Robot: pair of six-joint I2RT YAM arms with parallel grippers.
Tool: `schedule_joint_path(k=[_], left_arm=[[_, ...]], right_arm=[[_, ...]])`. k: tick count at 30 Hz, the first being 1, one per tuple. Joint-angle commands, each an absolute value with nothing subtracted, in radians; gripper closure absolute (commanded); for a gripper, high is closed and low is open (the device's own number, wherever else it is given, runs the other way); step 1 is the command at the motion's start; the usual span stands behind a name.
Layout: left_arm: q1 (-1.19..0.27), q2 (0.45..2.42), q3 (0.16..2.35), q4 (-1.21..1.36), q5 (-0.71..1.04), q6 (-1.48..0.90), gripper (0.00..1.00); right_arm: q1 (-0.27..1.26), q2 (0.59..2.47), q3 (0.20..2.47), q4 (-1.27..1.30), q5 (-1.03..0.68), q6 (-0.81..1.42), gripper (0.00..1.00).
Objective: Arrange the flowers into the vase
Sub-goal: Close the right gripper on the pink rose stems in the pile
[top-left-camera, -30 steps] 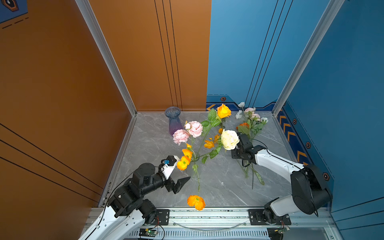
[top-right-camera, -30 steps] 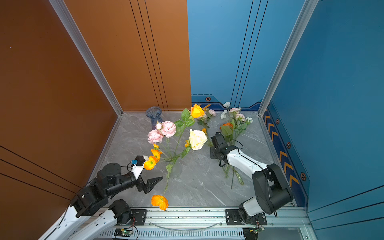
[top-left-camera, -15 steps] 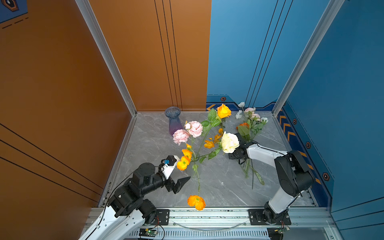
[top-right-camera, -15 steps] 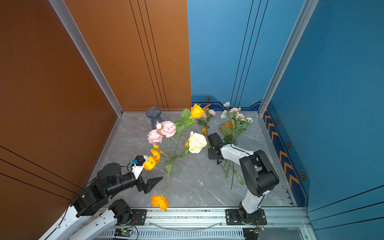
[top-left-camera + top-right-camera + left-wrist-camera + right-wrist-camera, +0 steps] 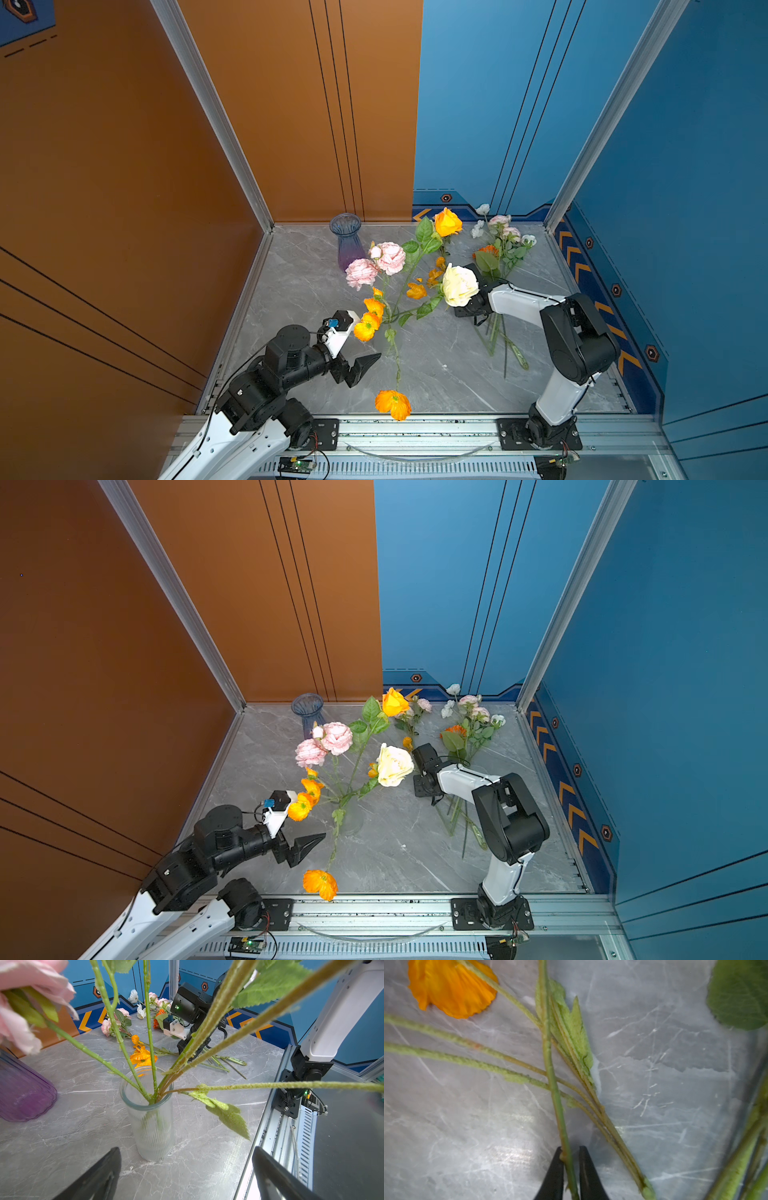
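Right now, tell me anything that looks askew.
One orange bloom sags far out of the clear vase, its stem nearly level, reaching toward the front rail. The vase's other stems stand much steeper.

L hand (image 5: pixel 186 1150) wide open, R hand (image 5: pixel 570 1148) nearly shut.

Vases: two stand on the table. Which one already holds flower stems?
The clear ribbed vase: several green stems stand in it. The purple vase at the back holds none.
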State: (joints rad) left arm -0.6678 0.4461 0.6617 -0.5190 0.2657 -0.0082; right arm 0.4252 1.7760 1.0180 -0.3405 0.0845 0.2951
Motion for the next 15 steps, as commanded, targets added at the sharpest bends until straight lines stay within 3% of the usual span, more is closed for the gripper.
schedule_joint_path(k=[1, 6, 15], left_arm=[[-0.656, 0.438, 0.680, -0.497, 0.288, 0.002, 0.02], [-0.654, 0.437, 0.679, -0.491, 0.294, 0.001, 0.02], [-0.650, 0.440, 0.678, -0.491, 0.298, 0.000, 0.02]], right_arm=[[0.420, 1.792, 1.028, -0.380, 0.084, 0.288, 0.93], [0.421, 1.743, 1.021, -0.390, 0.087, 0.281, 1.00], [0.420, 1.612, 1.008, -0.424, 0.055, 0.267, 1.00]])
